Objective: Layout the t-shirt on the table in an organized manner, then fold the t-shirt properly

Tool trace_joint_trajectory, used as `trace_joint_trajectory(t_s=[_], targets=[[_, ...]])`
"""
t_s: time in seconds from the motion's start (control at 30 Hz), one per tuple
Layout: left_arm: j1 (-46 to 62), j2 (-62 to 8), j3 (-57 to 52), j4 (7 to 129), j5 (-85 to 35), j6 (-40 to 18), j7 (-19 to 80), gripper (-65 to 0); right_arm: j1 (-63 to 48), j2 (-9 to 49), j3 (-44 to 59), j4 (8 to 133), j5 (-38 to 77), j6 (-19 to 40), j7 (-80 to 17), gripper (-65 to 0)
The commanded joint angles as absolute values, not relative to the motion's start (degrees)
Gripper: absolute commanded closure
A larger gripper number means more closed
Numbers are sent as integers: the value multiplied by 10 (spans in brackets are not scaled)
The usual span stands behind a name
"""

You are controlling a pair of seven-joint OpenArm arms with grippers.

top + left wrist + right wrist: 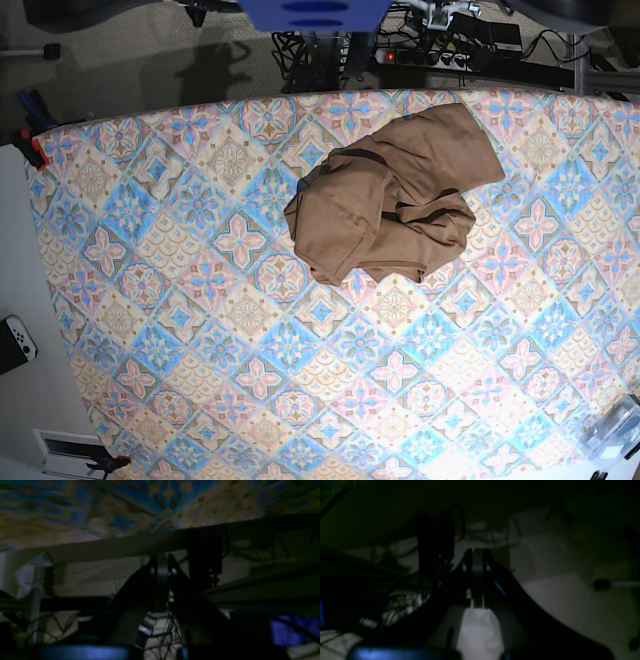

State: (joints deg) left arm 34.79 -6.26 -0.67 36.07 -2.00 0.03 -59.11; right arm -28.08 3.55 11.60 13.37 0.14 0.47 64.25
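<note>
**Crumpled t-shirt near the far edge, both grippers closed and away from it**

The t-shirt (395, 205) lies in a loose, bunched heap on the table (200, 330), near the table's far edge and somewhat toward its right side in the base view. The cloth is folded over itself in several thick layers. A broad flap reaches up toward the far edge, and a rounded lobe hangs toward the table's middle. Dark seam lines run across the heap, one near its upper left and another around its centre. No part of it overhangs an edge. The near half of the table and its whole left side carry only the tile pattern.

Neither arm appears over the table in the base view. The left gripper (162, 565) shows in its own wrist view with its two dark fingers pressed together, nothing between them. Beyond it the patterned cloth of the table fills the top of that view, with the table's pale edge running across below it, so the gripper sits off the table's edge rather than above the shirt. The right gripper (477, 562) is likewise closed on nothing in its very dim wrist view, where only dark shapes and pale surfaces can be made out behind it.

A black object with small white markings lies off the table's left edge. A power strip (430, 55) sits beyond the far edge.
</note>
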Motion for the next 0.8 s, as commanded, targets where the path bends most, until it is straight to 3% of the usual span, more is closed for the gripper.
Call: trace_joint_trajectory(t_s=[0.0,0.47,0.77], targets=[[368,-64,-7,410,-27,1,-616,-1,-303,37,117,167,4,5,662,0],[480,-65,-7,692,-38,1,-616,-3,-503,15,159,585,4,5,661,-2],[493,-65,-4,838,-37,1,-614,-3,-562,2,174,741,1,8,655,-4]])
